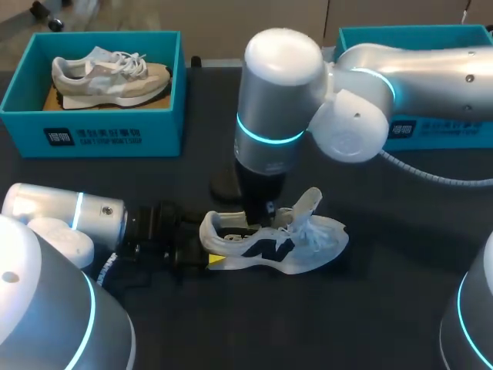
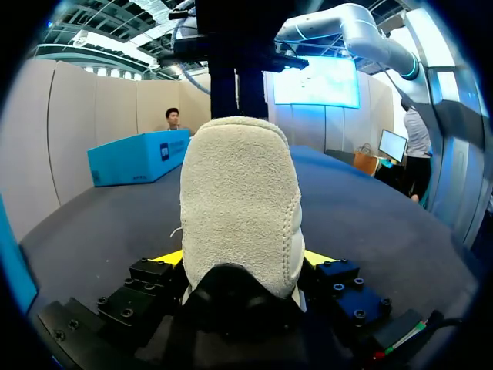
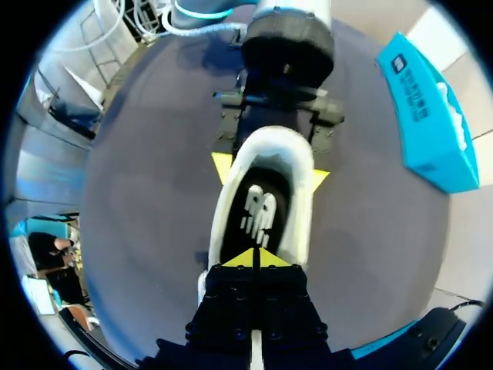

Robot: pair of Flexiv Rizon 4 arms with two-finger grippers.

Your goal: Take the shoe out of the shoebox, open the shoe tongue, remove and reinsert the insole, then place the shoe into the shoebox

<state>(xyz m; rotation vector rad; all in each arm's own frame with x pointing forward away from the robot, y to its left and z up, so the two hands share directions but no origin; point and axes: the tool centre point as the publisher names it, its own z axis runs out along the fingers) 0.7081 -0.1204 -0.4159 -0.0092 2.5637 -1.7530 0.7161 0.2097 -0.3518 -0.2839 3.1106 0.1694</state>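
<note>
From above, your shoe lies on the dark table, well apart from the teal shoebox. Your left wrist shows the left gripper clamping its heel. Your right wrist shows the right gripper, jaws pressed together, over the insole.

Soft, even light falls from above on the dark table, bright enough to read everything. The right arm carries broad pale highlights on its white shell, without harsh glare. Under the shoe, ahead of the left gripper, the shadow is faint and diffuse. Between that gripper's fingers the heel is evenly lit, with deep shade beneath it. Beside the right gripper the tabletop has a dull sheen.
</note>
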